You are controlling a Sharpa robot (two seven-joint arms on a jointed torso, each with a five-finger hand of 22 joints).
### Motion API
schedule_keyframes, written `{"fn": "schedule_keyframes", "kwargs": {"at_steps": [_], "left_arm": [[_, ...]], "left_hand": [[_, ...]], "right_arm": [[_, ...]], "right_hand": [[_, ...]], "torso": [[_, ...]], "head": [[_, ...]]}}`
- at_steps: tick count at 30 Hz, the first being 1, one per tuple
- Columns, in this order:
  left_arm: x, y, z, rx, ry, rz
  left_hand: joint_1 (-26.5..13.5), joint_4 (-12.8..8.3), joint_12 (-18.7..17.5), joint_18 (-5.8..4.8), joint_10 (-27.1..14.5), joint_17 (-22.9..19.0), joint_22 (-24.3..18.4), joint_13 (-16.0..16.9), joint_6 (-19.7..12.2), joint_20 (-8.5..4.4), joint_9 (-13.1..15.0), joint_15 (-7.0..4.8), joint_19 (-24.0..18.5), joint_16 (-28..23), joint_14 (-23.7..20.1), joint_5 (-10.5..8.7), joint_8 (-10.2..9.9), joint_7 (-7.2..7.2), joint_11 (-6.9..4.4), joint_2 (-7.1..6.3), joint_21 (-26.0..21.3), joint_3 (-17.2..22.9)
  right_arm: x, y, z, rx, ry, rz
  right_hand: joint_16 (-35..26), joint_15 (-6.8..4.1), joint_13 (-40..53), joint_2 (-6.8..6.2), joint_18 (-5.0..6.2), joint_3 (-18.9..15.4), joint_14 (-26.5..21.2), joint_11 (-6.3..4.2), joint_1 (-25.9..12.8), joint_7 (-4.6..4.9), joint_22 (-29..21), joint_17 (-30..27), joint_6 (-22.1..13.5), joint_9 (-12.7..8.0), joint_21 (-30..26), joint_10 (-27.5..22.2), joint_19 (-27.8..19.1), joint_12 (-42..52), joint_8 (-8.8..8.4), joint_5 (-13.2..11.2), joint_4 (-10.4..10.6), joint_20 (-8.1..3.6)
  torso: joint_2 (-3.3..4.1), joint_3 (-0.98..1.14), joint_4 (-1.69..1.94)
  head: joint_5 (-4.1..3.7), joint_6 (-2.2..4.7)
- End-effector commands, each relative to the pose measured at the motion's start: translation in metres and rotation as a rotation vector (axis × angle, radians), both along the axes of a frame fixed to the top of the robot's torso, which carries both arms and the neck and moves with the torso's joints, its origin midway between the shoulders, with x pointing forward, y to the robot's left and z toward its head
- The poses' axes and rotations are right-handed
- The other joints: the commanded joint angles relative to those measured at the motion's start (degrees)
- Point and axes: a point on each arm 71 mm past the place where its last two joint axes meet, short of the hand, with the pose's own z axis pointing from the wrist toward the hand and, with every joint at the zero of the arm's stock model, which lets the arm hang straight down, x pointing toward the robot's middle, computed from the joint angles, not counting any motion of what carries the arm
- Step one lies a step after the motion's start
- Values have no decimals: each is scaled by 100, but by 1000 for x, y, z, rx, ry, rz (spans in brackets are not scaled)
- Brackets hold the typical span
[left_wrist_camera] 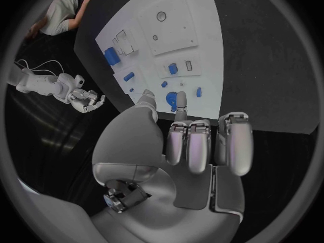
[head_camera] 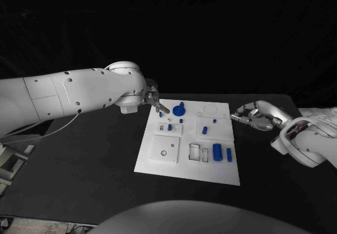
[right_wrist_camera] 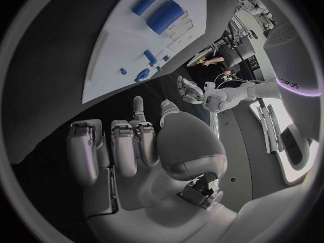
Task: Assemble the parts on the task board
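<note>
The white task board point(head_camera: 188, 165) lies mid-table, also seen in the left wrist view point(left_wrist_camera: 192, 16) and the right wrist view point(right_wrist_camera: 125, 43). On it are a round blue part point(head_camera: 179, 110), several small blue pegs such as one point(head_camera: 204, 130), a thick blue cylinder point(head_camera: 217, 152) and a slim one point(head_camera: 229, 154). My left hand point(head_camera: 153, 100) hangs over the board's far left corner. Most of its fingers are curled, and its thumb and one finger point(left_wrist_camera: 181, 98) point down beside a small peg point(head_camera: 160, 115); contact is unclear. My right hand point(head_camera: 254, 117) hovers off the board's far right edge, fingers curled in, holding nothing.
Black table point(head_camera: 84, 156) surrounds the board, with bare room on both sides and in front. The board has square recessed plates point(head_camera: 163, 148) and slots point(head_camera: 195, 152) in its near half. The left arm's large white elbow point(head_camera: 91, 92) reaches across the far left.
</note>
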Motion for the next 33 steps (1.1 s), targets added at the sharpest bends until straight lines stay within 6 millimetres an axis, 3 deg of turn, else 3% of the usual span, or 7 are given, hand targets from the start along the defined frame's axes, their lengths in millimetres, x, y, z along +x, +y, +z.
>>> {"fn": "schedule_keyframes", "kwargs": {"at_steps": [1, 4, 7, 9, 12, 20, 33], "left_arm": [[2, -5, 0, 3, 161, -61], [15, -6, 3, 34, 154, -53], [33, -7, 0, 79, 136, -28], [42, -7, -5, 94, 120, -7], [52, -6, -13, 111, 96, 23], [68, -3, -37, 176, 37, 53], [78, -2, -51, 162, -15, 77]], "left_hand": [[-231, 9, 14, -56, 595, 1509, 1407, 1509, 44, 42, -136, 29, 485, 14, 604, -7, -140, 30, 12, 143, 54, -178], [-341, 3, 14, -66, 595, 1509, 1421, 1509, 66, 57, -317, 56, 498, 14, 604, 279, -305, 54, 40, 294, 111, -330], [-180, -10, 14, -68, 595, 1509, 1424, 1509, 50, 78, -551, 82, 500, 14, 604, 1179, -520, 92, 75, 407, 126, -376], [24, -14, 14, -71, 595, 1509, 1427, 1509, 90, 90, -670, 88, 503, 14, 604, 1570, -604, 101, 82, 407, 140, -364], [213, -27, 14, -75, 595, 1509, 1434, 1509, 293, 88, -737, 74, 511, 14, 604, 1806, -581, 60, 51, 384, 166, -370], [152, -8, 14, -74, 595, 1509, 1432, 1509, 545, 43, -584, 18, 509, 14, 604, 1379, -369, -28, -20, 373, 164, -533], [230, -12, 14, -70, 595, 1509, 1426, 1509, 370, -14, 76, -35, 501, 14, 604, 1556, 43, -90, -76, 416, 148, -650]], "right_arm": [[-1, 4, 3, 30, -36, 23], [-3, 6, 5, 42, -48, 34], [-4, 8, 6, 52, -58, 44], [-5, 9, 7, 58, -62, 49], [-5, 10, 8, 65, -66, 53], [-5, 13, 10, 72, -66, 62], [-4, 16, 9, 72, -53, 65]], "right_hand": [[20, 30, 1510, -2, 9, -35, 588, 35, 37, 8, 1391, 1510, -16, 7, 11, 612, 362, 22, -29, 39, 14, 31], [20, 30, 1510, 13, 1, -46, 588, 34, 33, 3, 1401, 1510, 9, 10, 35, 612, 385, 22, -23, 61, 14, 31], [20, 28, 1510, 19, -5, -58, 588, 29, 46, -3, 1410, 1510, 28, 11, 54, 612, 404, 22, -22, 111, 8, 31], [20, 28, 1510, 19, -5, -59, 588, 29, 47, -3, 1410, 1510, 29, 11, 55, 612, 405, 22, -22, 114, 8, 31], [20, 27, 1510, 24, -6, -65, 588, 29, 43, -4, 1411, 1510, 36, 11, 57, 612, 407, 22, -21, 126, 13, 30], [20, 27, 1510, 40, -6, -75, 588, 28, 28, -5, 1412, 1510, 50, 12, 59, 612, 409, 22, -20, 144, 20, 30], [20, 26, 1510, 63, -6, -82, 588, 28, 31, -11, 1411, 1510, 67, 13, 56, 612, 407, 22, -19, 190, 14, 29]], "torso": [[7, 0, -6], [21, -8, -9], [50, -16, -19], [61, -16, -19], [69, -18, -21], [55, -20, -18], [42, -16, -18]], "head": [[-14, -1], [-35, -1], [-50, -1], [-50, -1], [-36, -1], [-47, -1], [52, -1]]}}
